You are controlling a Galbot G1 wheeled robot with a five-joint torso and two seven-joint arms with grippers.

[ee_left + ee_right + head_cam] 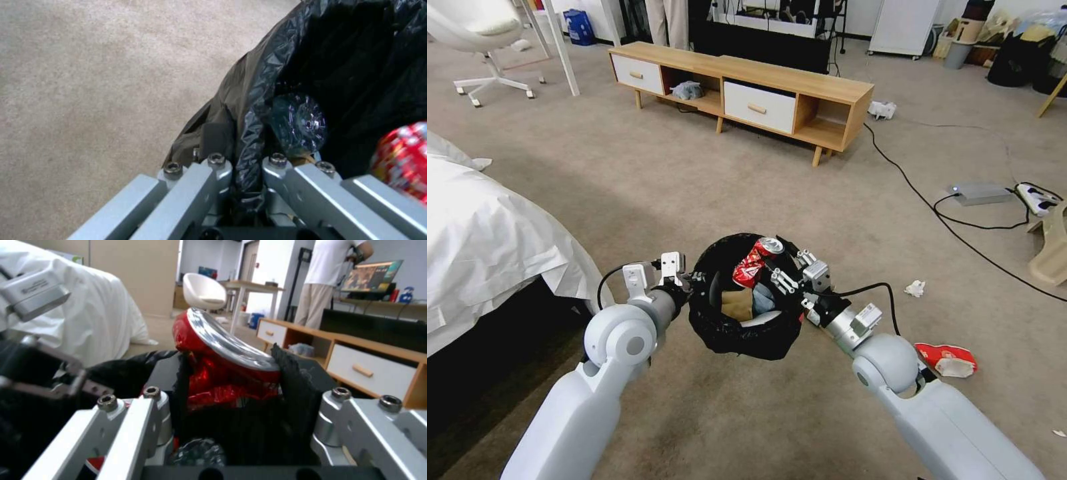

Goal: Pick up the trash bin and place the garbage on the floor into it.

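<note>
Your left hand [684,280] is clamped on the rim of the small round trash bin lined with crinkled glossy black plastic [740,333], carrying it clear of the beige-grey short-pile carpet floor [694,180]. Your right hand [780,267] grips a crushed red can [757,260] over the bin's mouth, not yet let go. Inside lie a crumpled brown paper bag [737,303] and a clear plastic bottle [298,123]. Left to collect: a red-and-white wrapper [947,359] and a white paper wad [915,288], both on the carpet beside your right arm. No writing is legible
</note>
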